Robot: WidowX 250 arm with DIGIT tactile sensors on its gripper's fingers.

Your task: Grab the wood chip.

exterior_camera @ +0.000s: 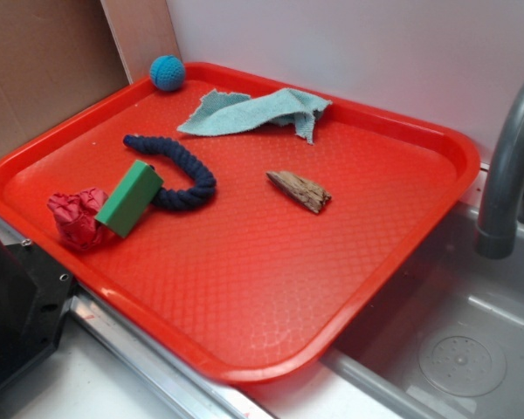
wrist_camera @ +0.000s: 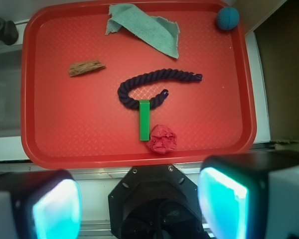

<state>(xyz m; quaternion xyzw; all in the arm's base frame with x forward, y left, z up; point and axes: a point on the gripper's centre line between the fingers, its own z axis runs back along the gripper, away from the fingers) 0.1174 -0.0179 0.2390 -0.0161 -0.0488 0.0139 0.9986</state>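
Note:
The wood chip (exterior_camera: 299,189) is a small brown wedge with grainy streaks, lying flat on the red tray (exterior_camera: 244,288) right of centre. The wrist view shows the wood chip (wrist_camera: 86,68) in the tray's upper left, alone on bare plastic. My gripper (wrist_camera: 139,206) hangs high above the near edge of the tray (wrist_camera: 50,129), well away from the chip. Its two teal pads (wrist_camera: 57,211) stand wide apart with nothing between them. The gripper does not show in the exterior view.
A green block (exterior_camera: 129,198) leans by a dark blue rope (exterior_camera: 182,170) and a crumpled red cloth (exterior_camera: 77,216). A teal rag (exterior_camera: 258,112) and a blue ball (exterior_camera: 168,72) lie at the back. A grey tap (exterior_camera: 506,166) and sink (exterior_camera: 454,332) border the right side.

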